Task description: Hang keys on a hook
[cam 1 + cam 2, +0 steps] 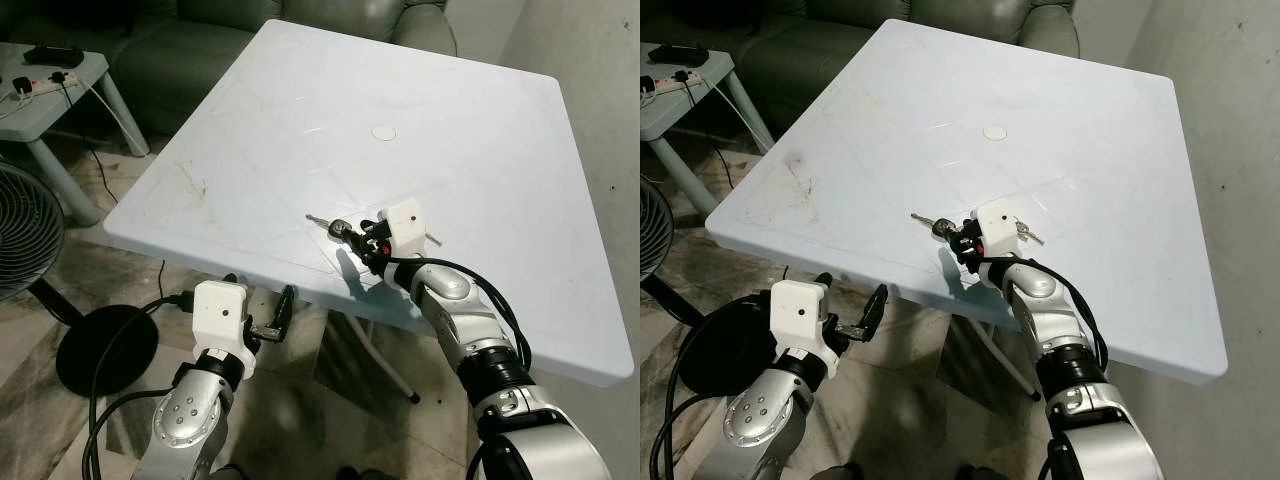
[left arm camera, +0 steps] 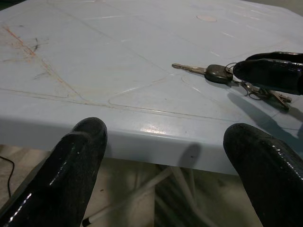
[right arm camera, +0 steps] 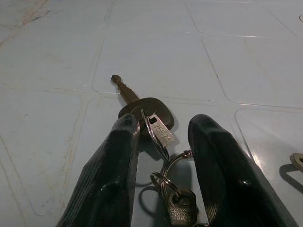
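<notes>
Between the right pincer's [image 3: 161, 142] fingers lie the keys [image 3: 149, 113].

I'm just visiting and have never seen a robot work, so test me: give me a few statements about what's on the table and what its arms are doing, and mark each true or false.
1. The keys lie on the pale blue table. True.
2. The right end effector has lifted the keys into the air. False: its fingers straddle the key ring, and the keys rest on the table.
3. The left end effector is below the table's near edge, open. True.
4. A floor fan stands on the tabletop. False: it stands on the floor to the robot's left.
</notes>
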Tool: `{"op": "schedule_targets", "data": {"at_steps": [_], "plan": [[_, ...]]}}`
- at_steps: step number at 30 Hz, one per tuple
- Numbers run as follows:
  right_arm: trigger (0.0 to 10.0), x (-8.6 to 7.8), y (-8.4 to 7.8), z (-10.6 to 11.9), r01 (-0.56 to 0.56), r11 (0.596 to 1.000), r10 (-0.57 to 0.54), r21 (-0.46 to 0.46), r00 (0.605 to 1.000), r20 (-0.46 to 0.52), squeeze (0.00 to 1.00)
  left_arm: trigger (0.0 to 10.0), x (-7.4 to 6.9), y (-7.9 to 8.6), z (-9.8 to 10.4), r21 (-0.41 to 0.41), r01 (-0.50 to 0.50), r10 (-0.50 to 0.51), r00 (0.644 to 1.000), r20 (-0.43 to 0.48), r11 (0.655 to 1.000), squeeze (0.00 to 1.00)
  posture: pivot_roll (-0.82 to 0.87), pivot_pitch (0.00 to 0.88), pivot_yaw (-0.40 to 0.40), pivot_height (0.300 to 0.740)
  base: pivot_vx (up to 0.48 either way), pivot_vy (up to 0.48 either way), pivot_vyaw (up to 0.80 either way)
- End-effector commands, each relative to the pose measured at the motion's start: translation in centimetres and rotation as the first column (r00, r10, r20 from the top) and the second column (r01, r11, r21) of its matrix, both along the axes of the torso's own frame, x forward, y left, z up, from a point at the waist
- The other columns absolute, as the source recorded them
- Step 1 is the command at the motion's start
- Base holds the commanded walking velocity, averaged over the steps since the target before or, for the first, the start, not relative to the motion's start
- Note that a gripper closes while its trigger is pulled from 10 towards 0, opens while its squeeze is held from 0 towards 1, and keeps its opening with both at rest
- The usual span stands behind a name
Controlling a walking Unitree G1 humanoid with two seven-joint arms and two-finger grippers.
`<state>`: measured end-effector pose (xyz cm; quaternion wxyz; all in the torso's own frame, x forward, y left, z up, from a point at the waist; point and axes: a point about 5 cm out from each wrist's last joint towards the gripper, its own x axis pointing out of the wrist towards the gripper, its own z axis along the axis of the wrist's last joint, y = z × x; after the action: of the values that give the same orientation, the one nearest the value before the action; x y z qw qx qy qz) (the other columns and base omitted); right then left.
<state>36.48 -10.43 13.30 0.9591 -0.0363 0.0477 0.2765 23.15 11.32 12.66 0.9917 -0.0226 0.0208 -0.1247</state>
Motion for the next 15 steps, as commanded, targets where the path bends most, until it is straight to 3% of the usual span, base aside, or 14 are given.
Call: {"op": "schedule_targets", "data": {"at_steps": [1, 2, 7, 8, 10, 11, 12, 15], "plan": [[4.2, 0.28, -0.34, 0.46, 0.013, 1.0, -0.013, 0.004, 1.0, 0.016, 0.0, 10.0, -0.27, -0.04, 0.19, -0.002, -0.003, 0.003, 1.0, 0.0, 1.0, 0.0, 0.13, 0.183, -0.062, 0.74, 0.0, 0.0, 0.0], [2.4, 0.3, -0.42, 0.46, 0.019, 1.0, -0.019, 0.001, 1.0, 0.019, 0.0, 10.0, -0.24, -0.06, 0.2, -0.001, -0.003, 0.003, 1.0, 0.001, 1.0, 0.0, 0.13, 0.183, -0.062, 0.74, 0.0, 0.0, 0.0], [2.4, 0.34, -0.52, 0.44, 0.018, 1.0, -0.018, 0.004, 1.0, 0.018, 0.0, 10.0, -0.22, -0.1, 0.26, -0.003, -0.001, 0.001, 1.0, 0.003, 1.0, 0.0, 0.13, 0.182, -0.061, 0.74, 0.0, 0.0, 0.0], [0.0, 0.32, -0.52, 0.52, 0.007, 1.0, -0.007, 0.006, 1.0, 0.025, 0.0, 10.0, -0.2, -0.11, 0.28, -0.004, -0.001, 0.001, 1.0, 0.003, 1.0, 0.0, 0.13, 0.182, -0.061, 0.74, 0.0, 0.0, 0.0], [0.4, 0.31, -0.51, 0.53, 0.002, 1.0, -0.002, 0.007, 1.0, 0.024, 0.0, 10.0, -0.2, -0.1, 0.29, -0.004, -0.001, 0.001, 1.0, 0.003, 1.0, 0.0, 0.13, 0.182, -0.061, 0.74, 0.0, 0.0, 0.0], [3.5, 0.32, -0.53, 0.51, 0.001, 1.0, -0.001, 0.006, 1.0, 0.021, 0.0, 10.0, -0.2, -0.09, 0.3, -0.004, -0.002, 0.002, 1.0, 0.003, 1.0, 0.0, 0.13, 0.182, -0.061, 0.74, 0.0, 0.0, 0.0], [4.2, 0.32, -0.51, 0.56, -0.015, 1.0, 0.014, 0.01, 1.0, 0.018, 0.0, 10.0, -0.19, -0.08, 0.31, -0.006, -0.003, 0.003, 1.0, 0.003, 1.0, 0.0, 0.13, 0.183, -0.062, 0.74, 0.0, 0.0, 0.0], [4.2, 0.29, -0.47, 0.62, -0.032, 0.999, 0.032, 0.018, 0.999, 0.017, 0.0, 10.0, -0.2, -0.09, 0.33, -0.008, -0.004, 0.004, 1.0, 0.003, 1.0, 0.0, 0.13, 0.183, -0.062, 0.74, 0.0, 0.0, 0.0]]}}
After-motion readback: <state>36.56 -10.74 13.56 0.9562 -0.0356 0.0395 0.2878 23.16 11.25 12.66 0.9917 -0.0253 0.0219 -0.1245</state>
